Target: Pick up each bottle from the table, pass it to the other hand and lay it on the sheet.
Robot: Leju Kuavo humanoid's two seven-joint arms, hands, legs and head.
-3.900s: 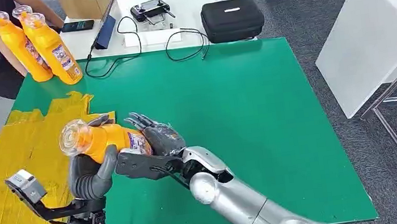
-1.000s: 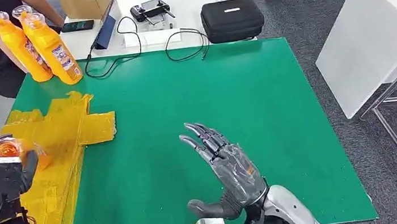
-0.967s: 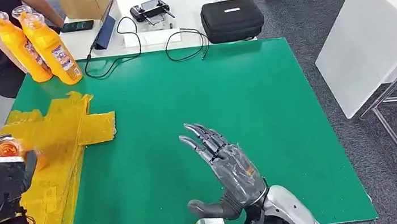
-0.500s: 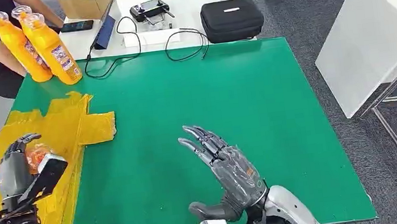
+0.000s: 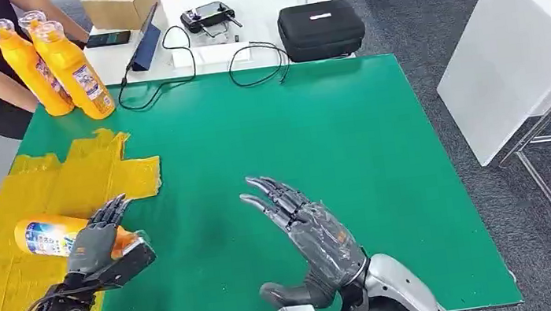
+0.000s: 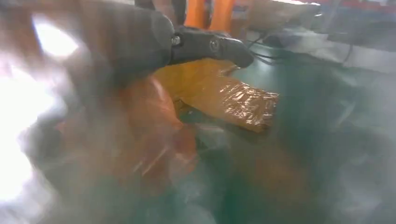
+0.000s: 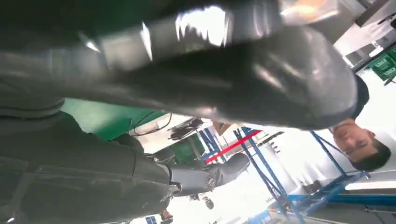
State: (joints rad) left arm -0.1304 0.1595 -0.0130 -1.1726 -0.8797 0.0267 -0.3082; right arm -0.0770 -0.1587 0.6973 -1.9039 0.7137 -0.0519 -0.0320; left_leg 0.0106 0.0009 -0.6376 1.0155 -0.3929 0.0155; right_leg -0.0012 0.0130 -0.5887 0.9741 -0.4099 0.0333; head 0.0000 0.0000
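Item: bottle [image 5: 48,236] lying on yellow sheet [image 5: 4,300], near left.
You see left hand [image 5: 95,243] resting over it, fingers spread; right hand [image 5: 315,235] released, holding nothing.

Bottle on sheet: a bottle [image 5: 48,235] lies on its side on the sheet [image 5: 4,292], just beyond and left of the left hand [image 5: 96,241], touching its fingers.
Sheet: covers the left part of the surface [image 5: 334,140], under the left hand.
Right hand [image 5: 309,227]: over the surface, well to the right of the left hand.
Standing bottles [image 5: 59,67]: upright at the far left corner, well beyond the left hand.
Case [image 5: 320,29]: on a table behind the surface, far beyond the right hand.
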